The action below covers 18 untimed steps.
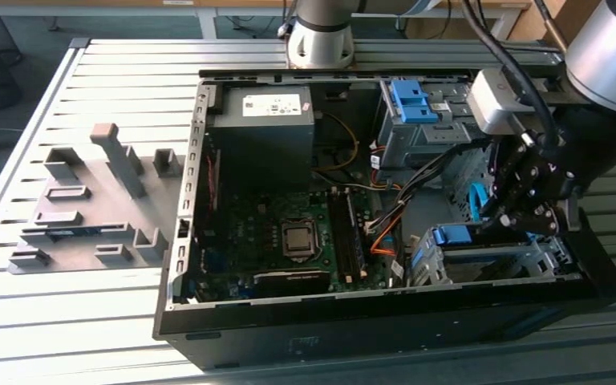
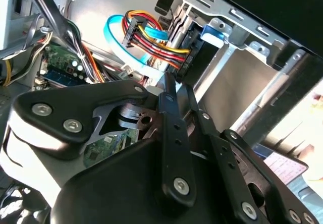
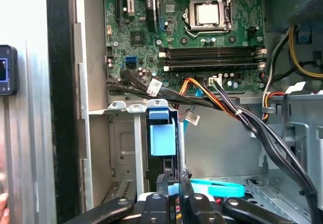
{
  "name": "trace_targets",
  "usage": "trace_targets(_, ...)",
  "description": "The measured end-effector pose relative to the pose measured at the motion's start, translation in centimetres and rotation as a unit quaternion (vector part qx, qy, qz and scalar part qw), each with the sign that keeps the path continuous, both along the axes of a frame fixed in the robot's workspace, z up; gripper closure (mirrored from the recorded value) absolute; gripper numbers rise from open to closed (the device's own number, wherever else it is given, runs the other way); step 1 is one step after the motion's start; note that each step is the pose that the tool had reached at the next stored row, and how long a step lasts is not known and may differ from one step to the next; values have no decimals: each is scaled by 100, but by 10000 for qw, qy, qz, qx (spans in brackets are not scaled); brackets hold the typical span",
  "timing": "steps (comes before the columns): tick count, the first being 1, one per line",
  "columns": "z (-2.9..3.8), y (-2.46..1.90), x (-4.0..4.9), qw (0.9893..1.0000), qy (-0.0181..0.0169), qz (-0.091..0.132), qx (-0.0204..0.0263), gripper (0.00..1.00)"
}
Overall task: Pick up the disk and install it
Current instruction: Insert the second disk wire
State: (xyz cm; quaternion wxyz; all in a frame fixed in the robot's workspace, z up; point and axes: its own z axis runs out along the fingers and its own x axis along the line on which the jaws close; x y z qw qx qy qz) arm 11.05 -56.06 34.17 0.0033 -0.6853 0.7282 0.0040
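The disk sits in the silver drive cage at the front corner of the open computer case, on the exterior view's right. Its blue plastic end shows at the cage's edge nearest the motherboard. My gripper hangs over that cage, right behind the blue end. In both wrist views the black fingers stand close together, slightly open, with the gripper at the dark part behind the blue end. Whether the fingers clamp that part is hidden. In the second wrist view the gripper points at a cable bundle.
A grey box with a white sticker and a bare blue bracket sit at the case's far side. The motherboard and loose cables lie beside the cage. A grey fixture with blocks stands on the slatted table.
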Motion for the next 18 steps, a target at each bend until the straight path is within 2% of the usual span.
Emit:
trace_targets(3, 77, 0, 0, 10000, 1, 0, 0, 76)
trace_targets(4, 84, 0, 0, 10000, 1, 0, 0, 76)
trace_targets(6, 84, 0, 0, 10000, 1, 0, 2, 78)
trace_targets(7, 85, 0, 0, 10000, 1, 0, 1, 84)
trace_targets(8, 86, 0, 0, 10000, 1, 0, 0, 84)
trace_targets(9, 87, 0, 0, 10000, 1, 0, 0, 89)
trace_targets(18, 92, 0, 0, 10000, 1, 0, 0, 89)
